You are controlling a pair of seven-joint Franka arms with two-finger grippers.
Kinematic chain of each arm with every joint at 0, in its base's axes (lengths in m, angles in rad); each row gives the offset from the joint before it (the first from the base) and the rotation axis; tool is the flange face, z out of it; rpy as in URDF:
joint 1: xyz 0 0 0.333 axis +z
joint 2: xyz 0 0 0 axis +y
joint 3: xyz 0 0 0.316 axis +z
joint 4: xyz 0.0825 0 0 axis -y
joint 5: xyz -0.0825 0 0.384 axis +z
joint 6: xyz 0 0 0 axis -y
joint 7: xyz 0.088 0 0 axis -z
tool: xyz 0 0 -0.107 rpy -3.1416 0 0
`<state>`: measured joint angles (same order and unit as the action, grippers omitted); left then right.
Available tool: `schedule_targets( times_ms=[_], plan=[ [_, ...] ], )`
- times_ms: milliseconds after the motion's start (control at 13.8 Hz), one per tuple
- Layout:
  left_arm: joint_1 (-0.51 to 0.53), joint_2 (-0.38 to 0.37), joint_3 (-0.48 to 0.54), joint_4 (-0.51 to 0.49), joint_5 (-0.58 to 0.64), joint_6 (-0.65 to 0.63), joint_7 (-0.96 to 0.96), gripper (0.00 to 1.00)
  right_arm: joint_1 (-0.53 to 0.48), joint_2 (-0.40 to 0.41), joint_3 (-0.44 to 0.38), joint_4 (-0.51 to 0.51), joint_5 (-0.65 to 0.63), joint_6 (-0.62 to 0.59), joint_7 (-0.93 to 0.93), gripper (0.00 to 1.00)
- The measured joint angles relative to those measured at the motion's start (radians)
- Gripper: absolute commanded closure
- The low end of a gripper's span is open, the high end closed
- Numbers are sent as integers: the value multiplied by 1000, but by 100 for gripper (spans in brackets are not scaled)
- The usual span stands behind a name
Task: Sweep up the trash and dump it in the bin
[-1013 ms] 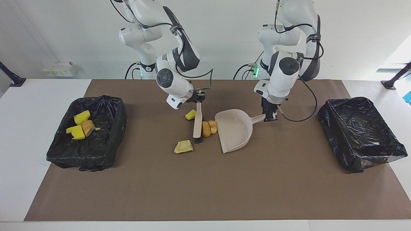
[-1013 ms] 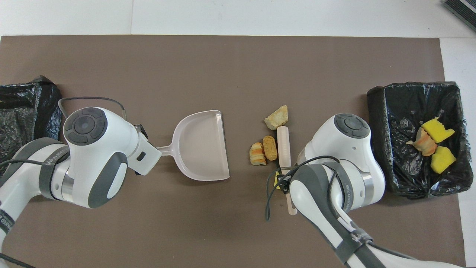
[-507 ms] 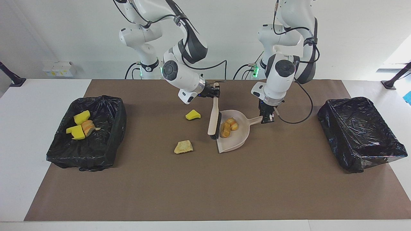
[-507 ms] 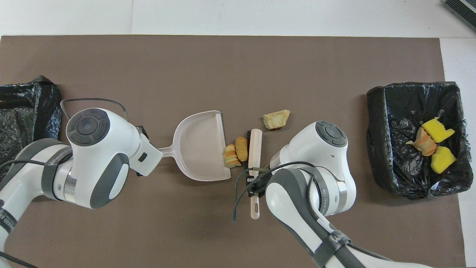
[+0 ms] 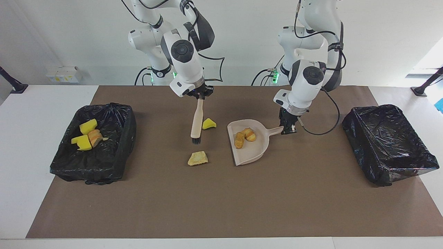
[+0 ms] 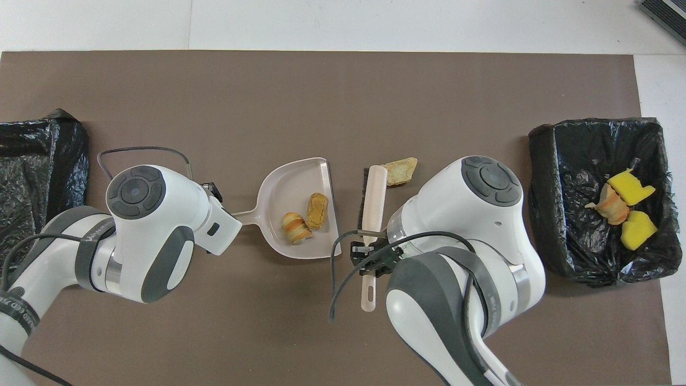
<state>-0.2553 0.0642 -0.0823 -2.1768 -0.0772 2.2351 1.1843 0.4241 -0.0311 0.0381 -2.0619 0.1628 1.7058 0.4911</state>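
The beige dustpan (image 5: 255, 151) lies on the brown mat with two tan-orange bread pieces (image 5: 244, 137) in it; the overhead view shows them too (image 6: 303, 217). My left gripper (image 5: 288, 127) is shut on the dustpan's handle. My right gripper (image 5: 199, 94) is shut on the brush (image 5: 197, 120), which hangs bristles down over the mat. A yellow sponge chunk (image 5: 209, 123) lies beside the brush. A tan piece (image 5: 198, 158) lies farther from the robots, just past the bristles. The overhead view shows the brush (image 6: 374, 201) and the tan piece (image 6: 401, 170); my right arm hides the yellow chunk there.
A black-lined bin (image 5: 114, 162) at the right arm's end holds two yellow chunks and a bread piece (image 5: 86, 136). A second black-lined bin (image 5: 380, 173) stands at the left arm's end with nothing showing inside. Small white boxes (image 5: 64, 74) sit at the table's edge.
The brush pushed the two bread pieces into the dustpan, then lifted off the mat and moved back toward the right arm's end. The dustpan shifted slightly toward the brush.
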Motion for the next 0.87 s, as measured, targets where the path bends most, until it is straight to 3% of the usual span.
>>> schedule_targets(
  times_ms=[217, 362, 868],
  plan=[
    [3, 0, 1, 0, -1, 0, 96, 100, 19, -38, 9, -165, -15, 23, 0, 100],
    [2, 0, 0, -1, -1, -2, 139, 100, 45, -36, 12, -231, 4, 105, 5, 100],
    [-49, -9, -9, -3, 118, -55, 50, 100, 142, 54, 18, -257, 366, 430, 8, 100]
  ],
)
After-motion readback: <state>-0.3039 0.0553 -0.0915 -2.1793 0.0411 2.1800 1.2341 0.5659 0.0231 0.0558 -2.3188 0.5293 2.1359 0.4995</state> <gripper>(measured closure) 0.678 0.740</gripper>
